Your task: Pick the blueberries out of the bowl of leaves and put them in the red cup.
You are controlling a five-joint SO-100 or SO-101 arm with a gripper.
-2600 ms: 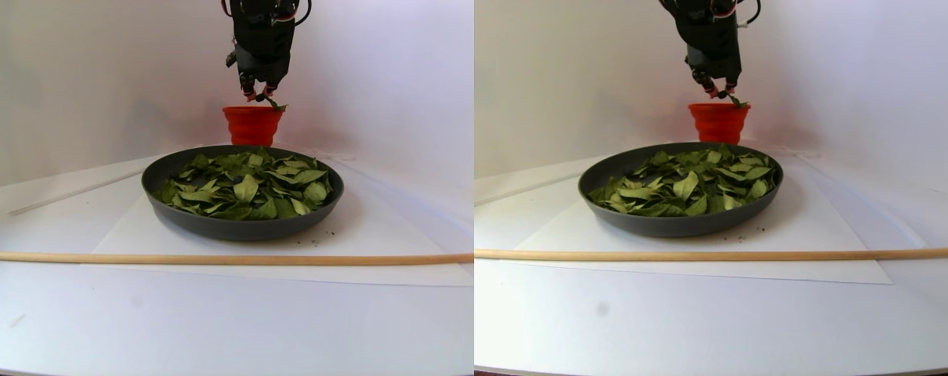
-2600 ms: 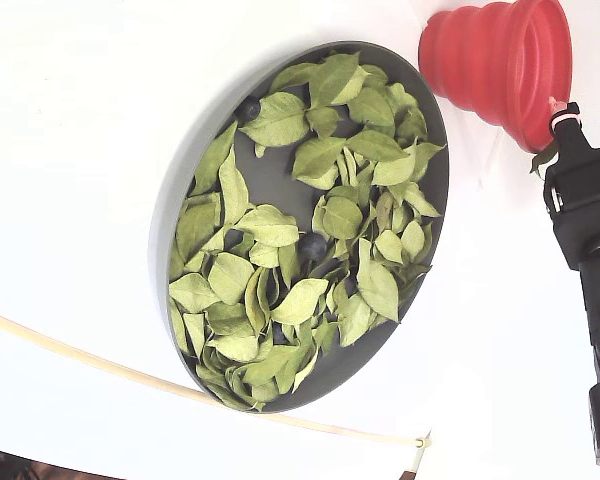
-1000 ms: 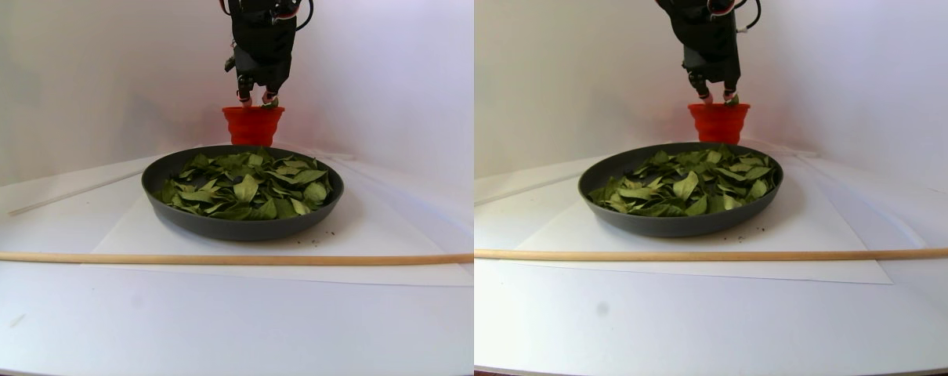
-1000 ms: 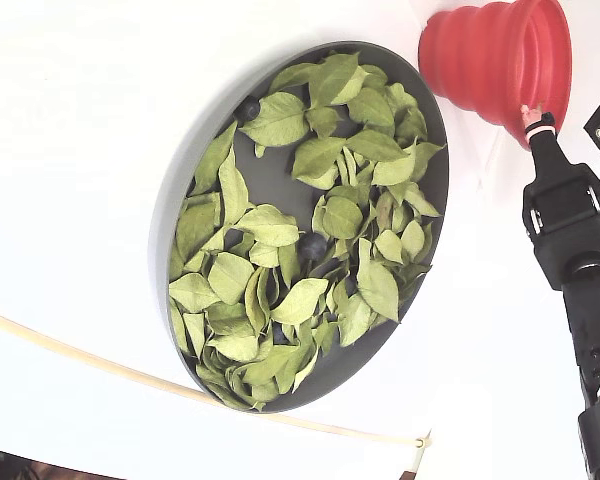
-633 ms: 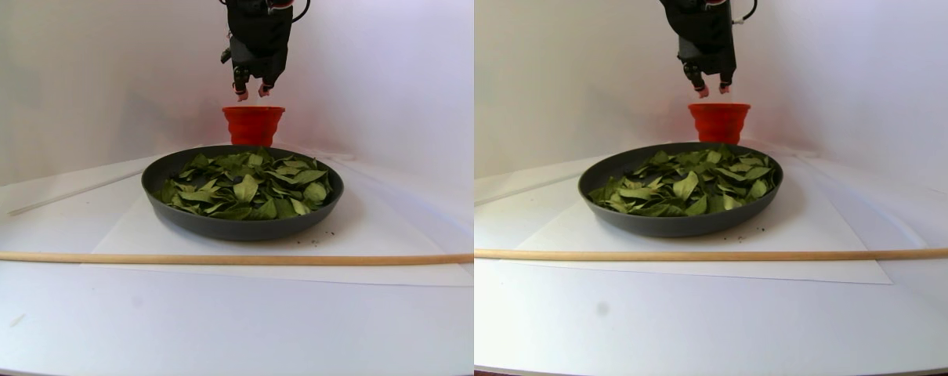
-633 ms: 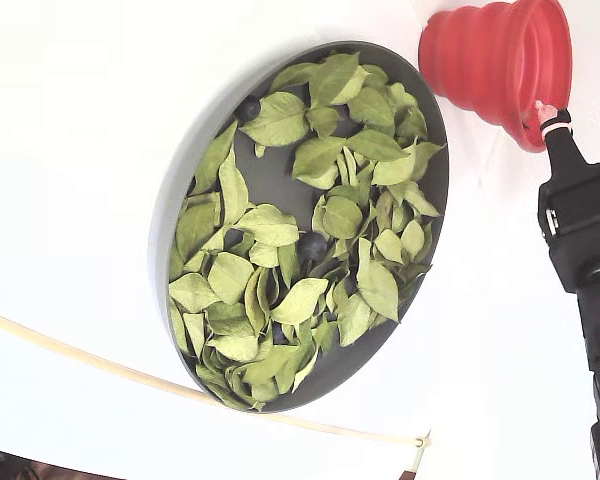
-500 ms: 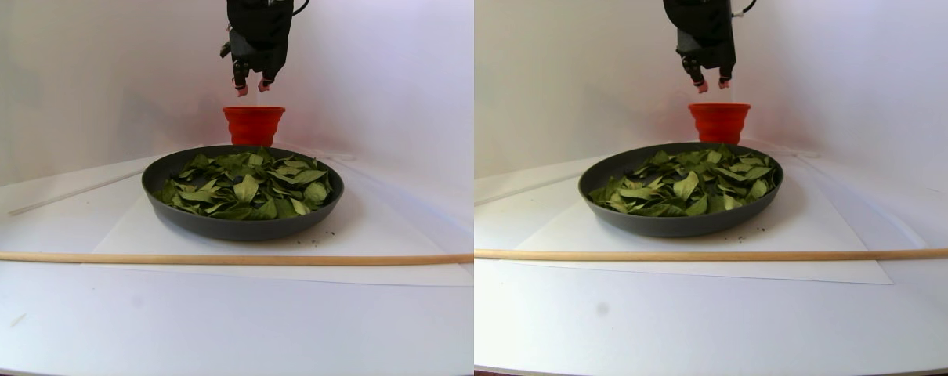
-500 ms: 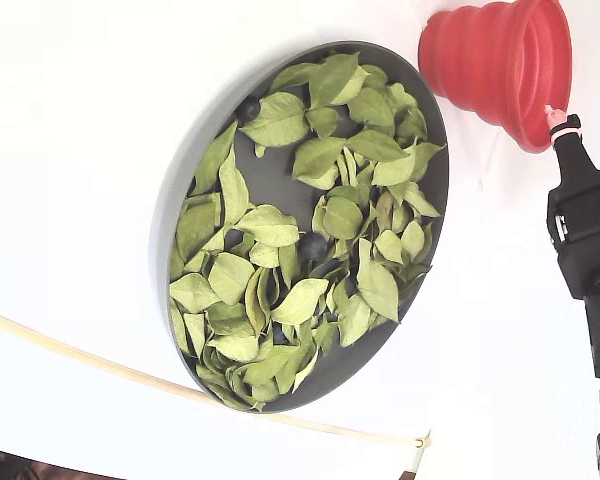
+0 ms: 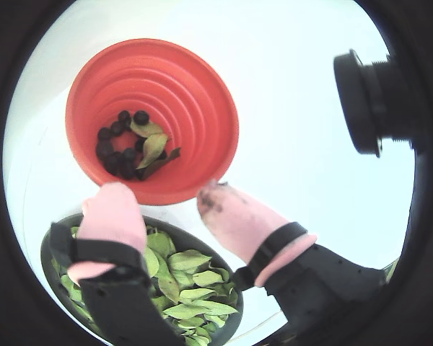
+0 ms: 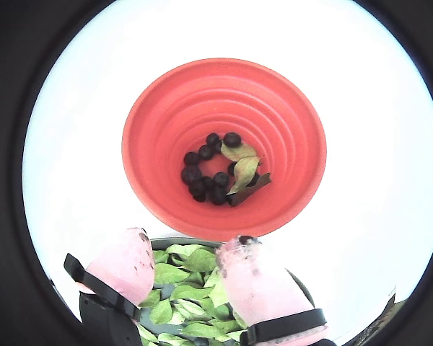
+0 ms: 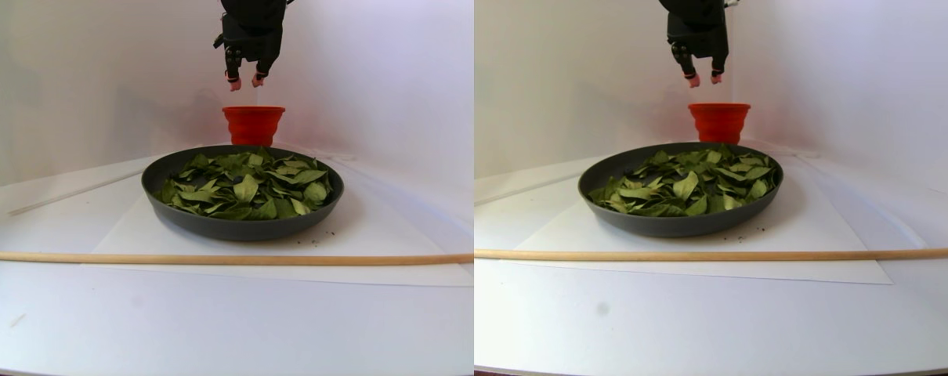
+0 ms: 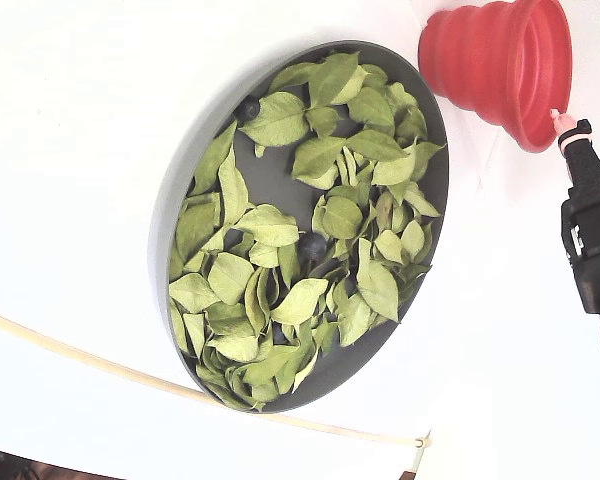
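My gripper (image 10: 189, 254) hangs open and empty above the near rim of the red cup (image 10: 166, 122), its pink fingertips (image 9: 114, 209) apart. Several blueberries (image 10: 202, 176) and a few leaves (image 10: 244, 173) lie at the bottom of the cup (image 9: 187, 94). In the stereo pair view the gripper (image 11: 245, 80) is well above the cup (image 11: 253, 125), behind the dark bowl (image 11: 231, 227). The fixed view shows the bowl (image 12: 170, 230) full of green leaves (image 12: 280, 120), with blueberries at its far edge (image 12: 248, 107) and near the middle (image 12: 312, 245). The gripper (image 12: 562, 125) is beside the cup (image 12: 470, 60).
A thin wooden stick (image 11: 208, 258) lies across the table in front of the bowl, also seen in the fixed view as a stick (image 12: 80, 360). A white paper sheet (image 11: 129, 235) lies under the bowl. A black camera lens (image 9: 372, 101) juts in beside the gripper.
The gripper, shut earlier on a small dark thing with a leaf, came to the cup's rim, opened and let go. It then rose above the cup and is empty.
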